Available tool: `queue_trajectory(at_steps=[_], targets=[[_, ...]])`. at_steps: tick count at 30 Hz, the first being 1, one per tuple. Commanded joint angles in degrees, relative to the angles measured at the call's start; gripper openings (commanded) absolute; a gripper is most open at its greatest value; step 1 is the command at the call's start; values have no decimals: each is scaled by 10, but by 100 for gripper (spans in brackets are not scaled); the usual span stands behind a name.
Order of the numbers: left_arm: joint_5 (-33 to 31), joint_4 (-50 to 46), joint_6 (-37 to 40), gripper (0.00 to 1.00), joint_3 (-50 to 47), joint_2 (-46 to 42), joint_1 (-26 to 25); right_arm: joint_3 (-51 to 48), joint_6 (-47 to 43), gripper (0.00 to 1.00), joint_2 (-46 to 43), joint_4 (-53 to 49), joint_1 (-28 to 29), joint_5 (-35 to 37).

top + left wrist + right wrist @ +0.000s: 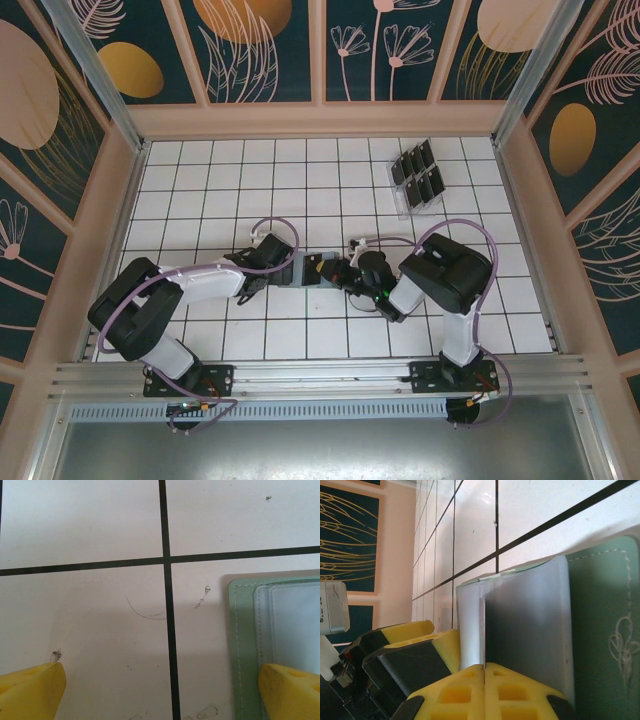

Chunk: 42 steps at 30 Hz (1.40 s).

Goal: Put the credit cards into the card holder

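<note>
The sage-green card holder lies open on the tiles between both arms, its clear sleeves lifted. My right gripper is shut on a thin credit card, seen edge-on and standing among those sleeves. From the left, my left gripper stands open and wide over the floor. One of its yellow fingertips rests over the holder's clear pocket, the other over bare tile. Several more dark credit cards stand at the back right.
A clear slotted rack holds the spare cards near the back right wall. The two grippers are close together at the table's middle. Wooden walls ring the tiled floor.
</note>
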Motion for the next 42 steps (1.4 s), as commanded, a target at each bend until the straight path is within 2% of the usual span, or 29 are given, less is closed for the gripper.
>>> queue_trajectory(at_steps=[1, 42], targets=[[-6, -32, -1, 99, -17, 13, 0, 0, 7, 0, 10, 34, -5, -12], [-3, -29, -3, 99, -23, 10, 0, 18, 27, 0, 37, 66, -13, -27]])
